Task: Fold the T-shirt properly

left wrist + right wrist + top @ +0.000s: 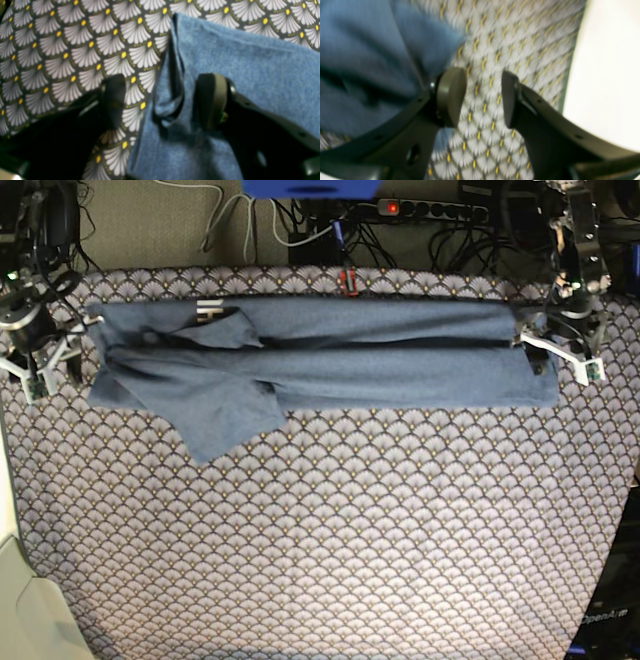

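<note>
The slate-blue T-shirt (330, 365) lies in a long folded band across the far part of the table, with one sleeve (225, 420) spread out toward the front at the left. Some white letters show near the band's left end. My left gripper (558, 352) is at the band's right end. In the left wrist view it (162, 100) is open, with the shirt's folded edge (172, 110) between its fingers and one finger (211, 100) over the cloth. My right gripper (45, 358) is at the left end. It (481, 97) is open over bare tablecloth, with the shirt (370, 62) just beside it.
The table wears a fan-patterned cloth (330, 540). A power strip (430, 210) and cables (230, 220) lie behind the far edge. A pale surface (607, 75) borders the table beside the right gripper, and it shows at the base view's lower left (15, 580).
</note>
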`<state>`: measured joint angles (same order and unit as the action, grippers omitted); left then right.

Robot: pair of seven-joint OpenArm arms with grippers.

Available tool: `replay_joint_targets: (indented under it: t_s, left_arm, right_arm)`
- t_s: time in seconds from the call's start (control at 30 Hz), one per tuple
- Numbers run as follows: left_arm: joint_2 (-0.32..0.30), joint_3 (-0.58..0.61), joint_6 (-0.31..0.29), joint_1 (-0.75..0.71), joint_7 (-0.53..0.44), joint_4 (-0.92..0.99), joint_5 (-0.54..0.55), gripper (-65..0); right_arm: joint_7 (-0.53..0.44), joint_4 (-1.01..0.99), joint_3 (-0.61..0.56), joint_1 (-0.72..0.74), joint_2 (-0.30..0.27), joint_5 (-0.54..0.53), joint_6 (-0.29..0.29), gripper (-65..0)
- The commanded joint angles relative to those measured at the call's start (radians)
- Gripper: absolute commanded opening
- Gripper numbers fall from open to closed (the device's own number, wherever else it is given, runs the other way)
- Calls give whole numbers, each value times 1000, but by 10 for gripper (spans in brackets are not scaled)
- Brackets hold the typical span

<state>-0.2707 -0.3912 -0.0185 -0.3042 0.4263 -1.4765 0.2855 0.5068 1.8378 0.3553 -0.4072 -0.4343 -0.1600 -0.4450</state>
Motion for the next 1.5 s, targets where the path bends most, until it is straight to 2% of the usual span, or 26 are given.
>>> replay_joint_targets:
  t_s: [0.0, 0.13, 0.27, 0.37, 0.53, 0.63, 0.97, 1.1, 1.27, 1.47]
  left_arm:
    - [-14, -4, 5, 0, -20, -14, 1, -214]
    - [0, -2, 5, 1, -19, -14, 1, -214]
    - [8, -2, 5, 3, -19, -14, 1, -214]
    - [9, -2, 5, 6, -19, -14, 1, -214]
    - [9, -2, 5, 7, -19, -14, -1, -214]
    - [9, -2, 5, 7, -19, -14, -4, -214]
    - [9, -4, 7, 10, -19, -14, -1, -214]
    - [37, -4, 7, 23, -17, -14, -9, -214]
    - [44, -4, 7, 23, -17, -14, -9, -214]
    - [55, -4, 7, 23, -17, -14, -10, -214]
  right_arm:
    - [-15, 43, -3, 23, -11, -6, -1, -369]
    - [68, 92, -124, 124, -11, -6, -1, -369]
    - [184, 36, -289, 276, -1, -6, -1, -369]
    - [220, -37, -388, 382, 32, -5, -1, -369]
    - [217, -241, -482, 526, 70, -3, -1, -369]
    - [207, -344, -516, 591, 75, -3, -1, -369]
    - [45, -629, -549, 700, 73, -3, -2, -369]
    - [-7, -718, -549, 727, 75, -3, -2, -369]
    - [-18, -775, -548, 747, 76, -3, -93, -370]
    - [-10, -761, -549, 738, 94, -3, -100, -370]
